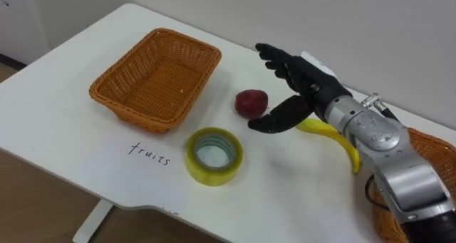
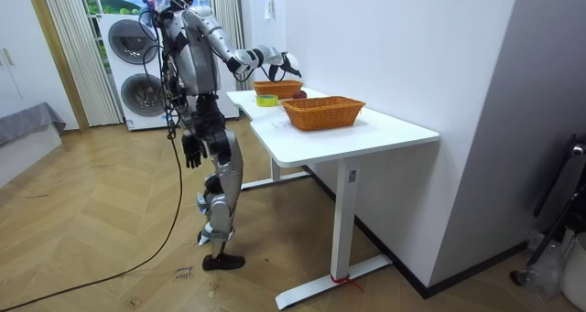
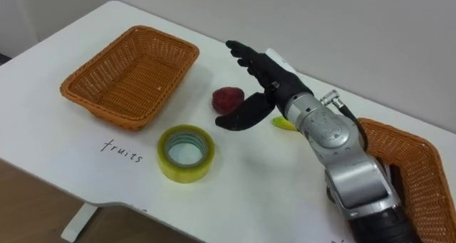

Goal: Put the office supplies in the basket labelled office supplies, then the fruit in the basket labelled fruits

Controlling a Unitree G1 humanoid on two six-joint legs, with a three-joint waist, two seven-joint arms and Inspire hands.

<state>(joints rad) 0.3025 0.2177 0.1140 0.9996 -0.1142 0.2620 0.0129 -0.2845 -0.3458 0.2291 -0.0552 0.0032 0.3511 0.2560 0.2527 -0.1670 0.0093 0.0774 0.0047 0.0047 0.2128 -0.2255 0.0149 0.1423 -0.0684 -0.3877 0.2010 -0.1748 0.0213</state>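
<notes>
Left eye view: right hand [image 1: 303,83] held just beside red fruit [image 1: 251,102] toward worktop's [image 1: 64,129] far edge, fingers [image 1: 274,58] spread wide, judged pre-grasp.

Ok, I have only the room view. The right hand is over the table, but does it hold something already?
Observer: No. The right hand is open, its thumb beside a red fruit.
Operator: Is the farther basket filled?
Observer: No, that basket on the robot's left is empty.
Operator: What else lies there?
Observer: A yellow tape roll in front of the fruit, and a banana under the forearm.
</notes>
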